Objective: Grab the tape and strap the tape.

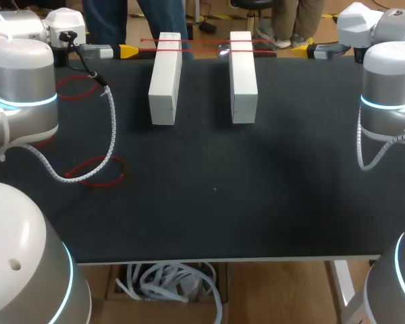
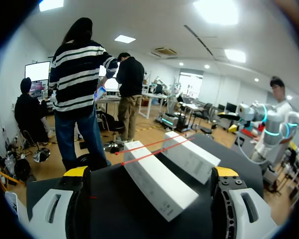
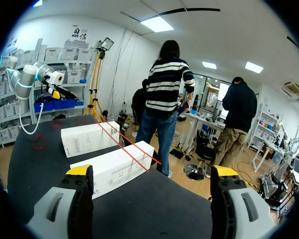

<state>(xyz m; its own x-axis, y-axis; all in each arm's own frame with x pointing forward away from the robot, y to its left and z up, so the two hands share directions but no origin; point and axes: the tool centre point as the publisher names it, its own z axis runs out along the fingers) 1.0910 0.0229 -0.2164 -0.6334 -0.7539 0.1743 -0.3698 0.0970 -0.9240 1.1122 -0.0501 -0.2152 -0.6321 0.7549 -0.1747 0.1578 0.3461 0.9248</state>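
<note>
Head frame: black table (image 1: 223,202), two white blocks standing side by side in the upper middle, well apart: left block (image 1: 165,81), right block (image 1: 243,77).

Red tape (image 1: 206,50) stretched as two thin parallel lines across the far ends of both blocks, near the table's far edge at the top of the frame. Lying over the block tops, spanning the gap between them.

Left gripper (image 1: 125,50) at upper left, level with the tape line, yellow tip pointing toward the left block. Right gripper (image 1: 304,48) at upper right, mirrored, pointing toward the right block. Tape ends running out close to both tips; cannot tell whether touching.

Left wrist view: yellow fingers (image 2: 75,172) spread wide, released; both blocks ahead, tape crossing their far ends.

Right wrist view: same, fingers (image 3: 79,170) spread wide, released; blocks ahead, tape slanting over them.

Three more red loops (image 1: 98,170) lying flat on the table at left, one under the left arm's white coiled cable (image 1: 111,128).
</note>
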